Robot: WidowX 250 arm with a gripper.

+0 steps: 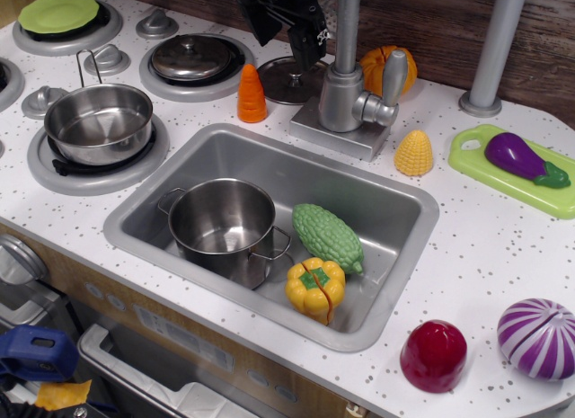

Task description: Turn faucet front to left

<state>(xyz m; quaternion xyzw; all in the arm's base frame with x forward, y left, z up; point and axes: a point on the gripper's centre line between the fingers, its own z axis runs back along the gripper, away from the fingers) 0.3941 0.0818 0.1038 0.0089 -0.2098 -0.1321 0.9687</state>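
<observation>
The silver-grey faucet (344, 96) stands on its rectangular base plate behind the sink (395, 247). Its thin pipe (348, 27) rises out of the top of the frame, so the spout's direction is hidden. Its rounded lever handle (393, 76) sticks out to the right. My black gripper (287, 36) hangs just left of the pipe, above the base plate's left end and not touching the faucet. Its jaws look spread apart and hold nothing.
The sink holds a steel pot (223, 225), a green gourd (328, 236) and a yellow pepper (315, 286). Near the faucet are an orange carrot (252, 94), a lid (286, 79), a pumpkin (375, 63) and corn (413, 154). A grey pole (490, 54) stands at the right.
</observation>
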